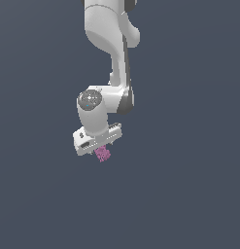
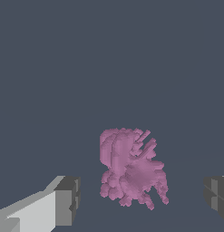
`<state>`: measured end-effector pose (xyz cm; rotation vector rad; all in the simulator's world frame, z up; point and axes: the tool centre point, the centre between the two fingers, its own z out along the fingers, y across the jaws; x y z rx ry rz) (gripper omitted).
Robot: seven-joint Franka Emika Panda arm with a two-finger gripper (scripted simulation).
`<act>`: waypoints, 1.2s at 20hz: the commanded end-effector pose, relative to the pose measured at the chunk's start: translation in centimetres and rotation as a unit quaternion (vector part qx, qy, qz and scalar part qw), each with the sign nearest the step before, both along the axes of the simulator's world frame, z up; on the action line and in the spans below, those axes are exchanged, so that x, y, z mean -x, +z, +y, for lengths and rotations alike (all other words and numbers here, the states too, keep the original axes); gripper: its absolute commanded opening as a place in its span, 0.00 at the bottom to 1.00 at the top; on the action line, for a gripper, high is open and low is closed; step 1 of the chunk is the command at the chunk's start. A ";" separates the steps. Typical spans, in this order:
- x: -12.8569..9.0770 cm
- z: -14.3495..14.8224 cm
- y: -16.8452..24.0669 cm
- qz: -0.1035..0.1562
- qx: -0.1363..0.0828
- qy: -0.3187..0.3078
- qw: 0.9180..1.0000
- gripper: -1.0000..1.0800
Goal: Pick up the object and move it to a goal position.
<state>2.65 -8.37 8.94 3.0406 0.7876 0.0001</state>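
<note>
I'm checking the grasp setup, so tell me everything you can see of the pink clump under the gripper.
The pink-purple clump is small, lumpy and irregular, with rounded bulges on one side and thin spiky ridges fanning out on the other. It looks matte. It sits below the gripper, between the two open fingers, with clear gaps on both sides; neither touches it.

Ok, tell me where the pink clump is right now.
In the exterior view the pink clump sits just below the gripper, near frame centre. The wrist view shows it between the open jaws, touching neither.
</note>
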 end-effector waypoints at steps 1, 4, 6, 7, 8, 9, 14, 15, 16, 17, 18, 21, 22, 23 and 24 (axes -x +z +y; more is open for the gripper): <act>0.0 0.0 -0.5 0.000 0.000 0.000 1.000 0.96; 0.1 0.0 -1.8 0.000 0.000 0.001 1.000 0.96; 0.1 0.0 -3.0 0.000 0.000 0.001 1.000 0.96; 0.1 0.0 -3.5 0.000 0.000 0.002 1.000 0.96; 0.1 0.0 -4.0 0.000 0.000 0.002 1.000 0.96; 0.1 0.0 -4.3 0.000 0.000 0.002 1.000 0.96; 0.0 0.0 -4.9 0.000 0.000 0.002 1.000 0.96; 0.0 0.0 -4.9 0.000 0.000 0.002 1.000 0.00; 0.0 0.0 -4.9 0.000 0.000 0.002 1.000 0.00; 0.0 0.0 -4.9 0.000 0.000 0.002 1.000 0.00; 0.0 0.0 -4.9 0.000 0.000 0.002 1.000 0.00; 0.0 0.0 -4.9 0.000 0.000 0.002 1.000 0.00; 0.0 0.0 -4.9 0.000 0.000 0.002 1.000 0.00; 0.0 0.0 -4.9 0.000 0.000 0.002 1.000 0.00; 0.0 0.0 -4.9 0.000 0.000 0.002 1.000 0.00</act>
